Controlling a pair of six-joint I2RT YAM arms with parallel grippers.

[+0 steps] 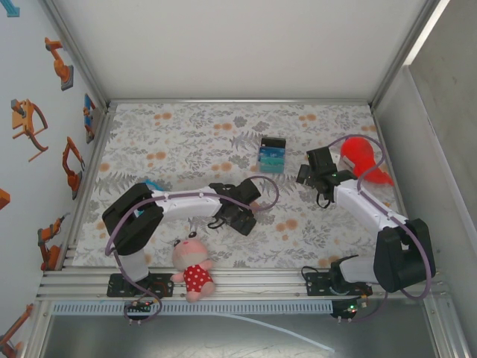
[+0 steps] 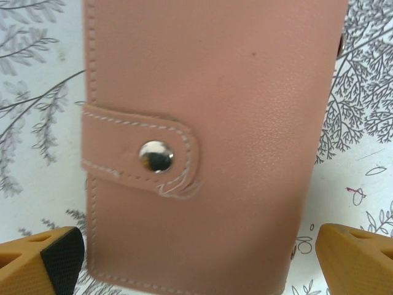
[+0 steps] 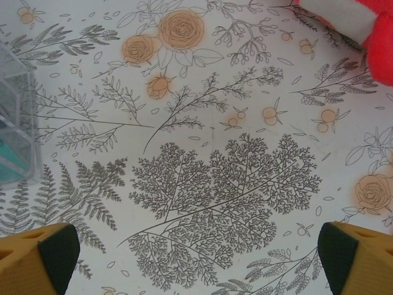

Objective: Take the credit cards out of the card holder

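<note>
Where the task's thing lies: the card holder (image 2: 202, 147) lies flat on the floral surface (image 1: 186, 134), directly under the left tool (image 2: 196, 261). It is closed, with its tab (image 2: 123, 150) held down by a metal snap (image 2: 156, 156). No cards are visible.
Left tool: fingers apart, one on either side of the holder's near end, clamped on nothing.
Right tool (image 3: 196, 261): fingers apart above the patterned surface, holding nothing.
Stage, as judged: opening has not begun; the snap must be released first.
Risk one: closing across the holder's width would likely pinch it shut or bow the soft cover rather than free the tab.
Risk two: pulling the tab with nothing pinning the body could lift or drag the whole holder. The right tool stands well apart from it.
Risk three: the smooth leather-like faces may slip between the pads.
Surroundings: a striped block (image 1: 272, 154) lies beyond the holder, a red plush (image 1: 363, 158) near the right tool, and a small doll (image 1: 192, 265) near the left arm's base.
Obstruction: nothing is seen lying on or against the holder.
</note>
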